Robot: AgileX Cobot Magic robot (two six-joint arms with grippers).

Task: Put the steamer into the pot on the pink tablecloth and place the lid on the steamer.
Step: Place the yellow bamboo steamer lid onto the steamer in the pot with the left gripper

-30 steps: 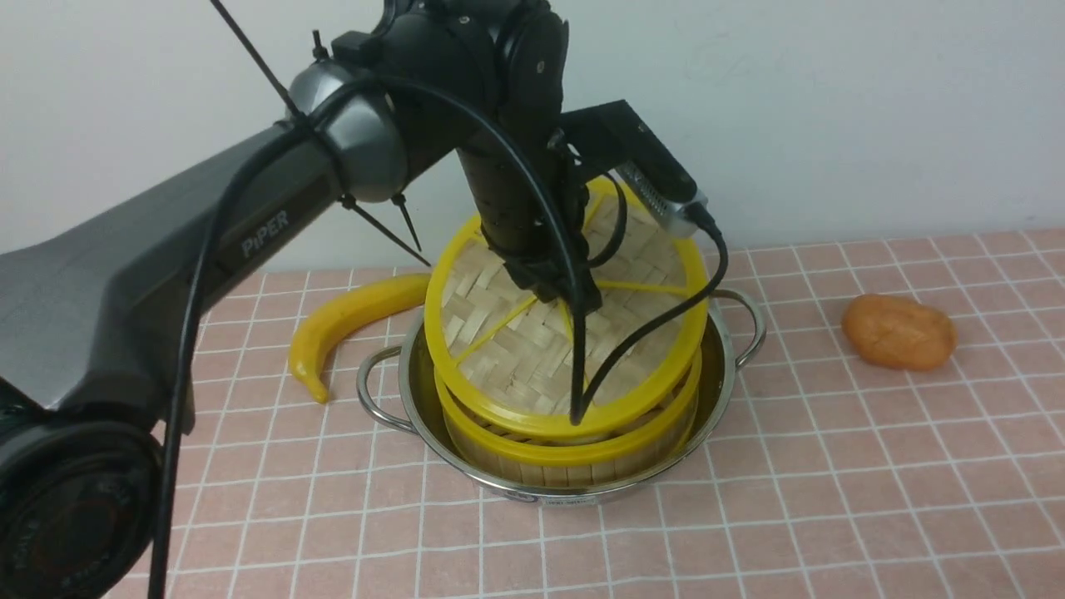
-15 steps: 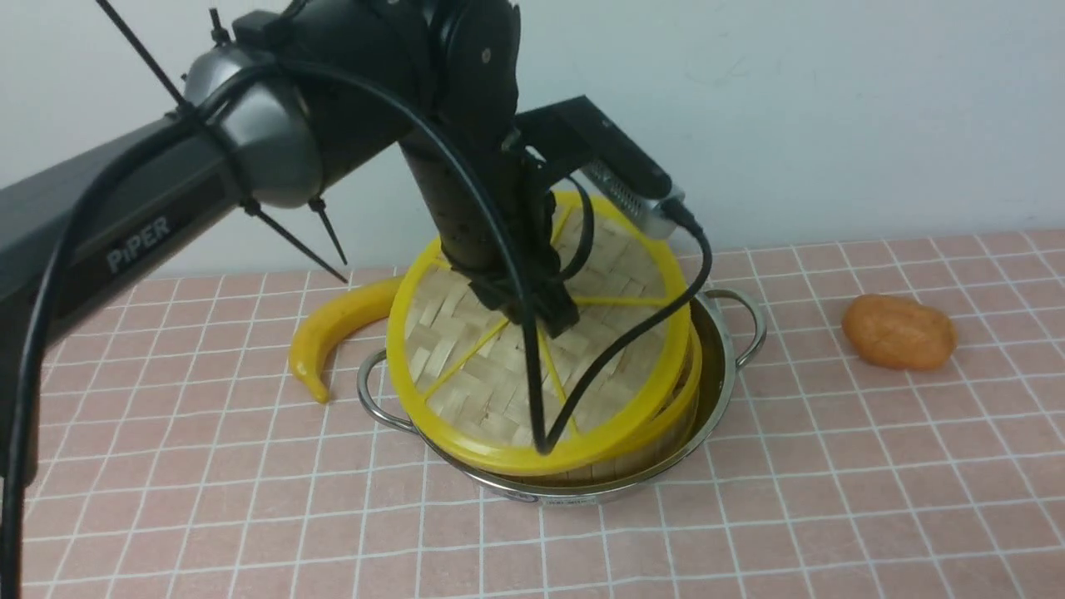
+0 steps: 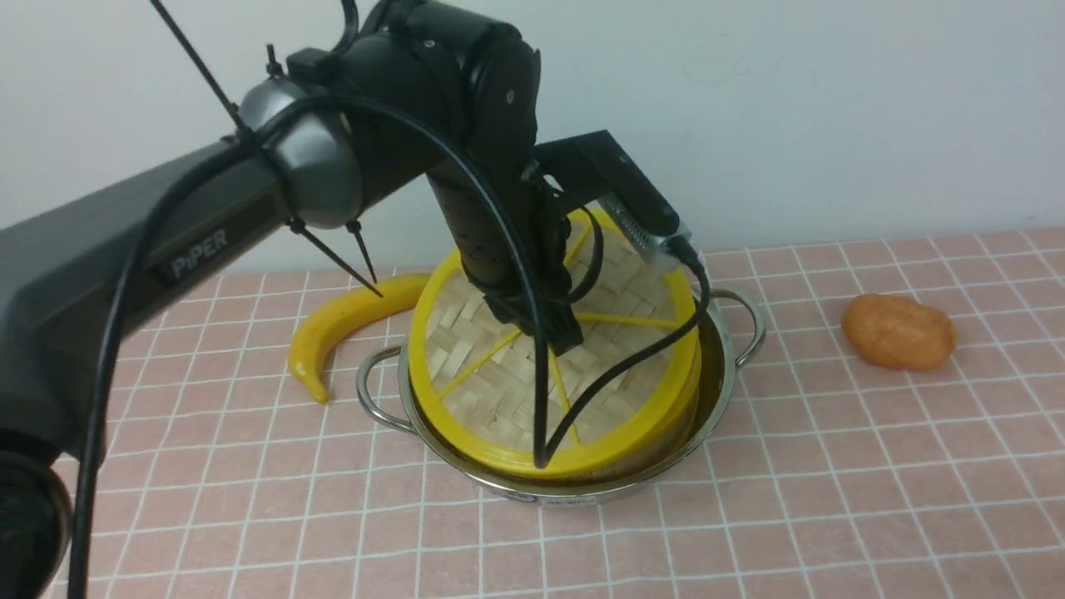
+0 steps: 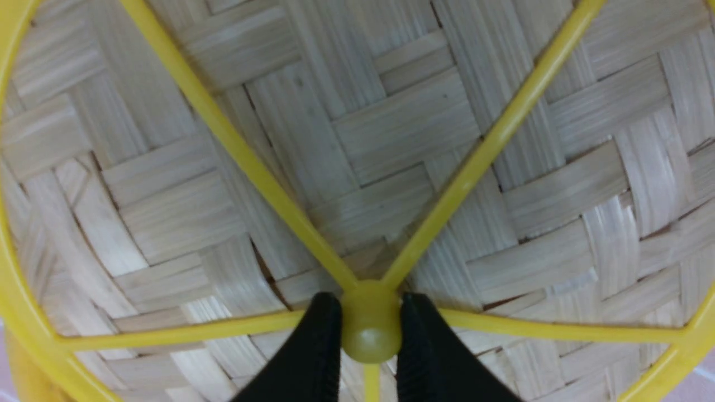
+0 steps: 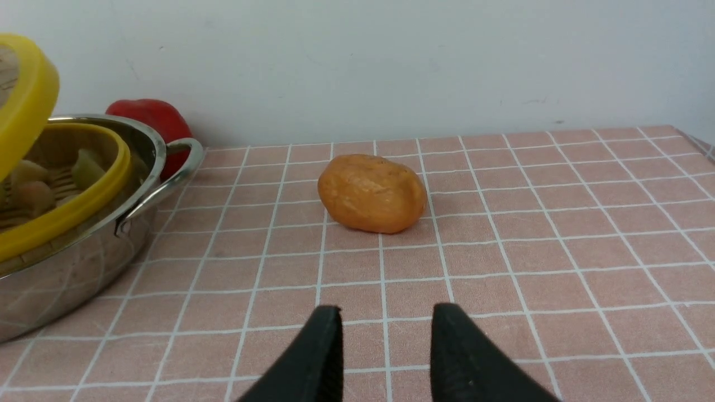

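The steel pot point(image 3: 582, 495) stands on the pink tablecloth point(image 3: 832, 466). The steamer sits inside it, almost hidden in the front view. In the right wrist view its yellow rim point(image 5: 72, 206) shows inside the pot point(image 5: 72, 279), with food pieces on its floor. My left gripper point(image 3: 566, 337) is shut on the yellow centre hub point(image 4: 370, 329) of the woven lid point(image 3: 499, 374). The lid lies tilted over the steamer, near edge down, far right edge point(image 5: 22, 95) still raised. My right gripper point(image 5: 385, 329) is open and empty, low over the cloth to the right of the pot.
A yellow banana point(image 3: 341, 320) lies left of the pot. An orange potato-like lump point(image 3: 899, 333) lies to the right, ahead of my right gripper point(image 5: 371, 192). A red pepper point(image 5: 148, 120) sits behind the pot. A white wall closes the back.
My left gripper has lowered the lid, swinging left and back. The lid now covers the steamer's near rim, which showed below it a second ago. The right arm's side is unchanged.
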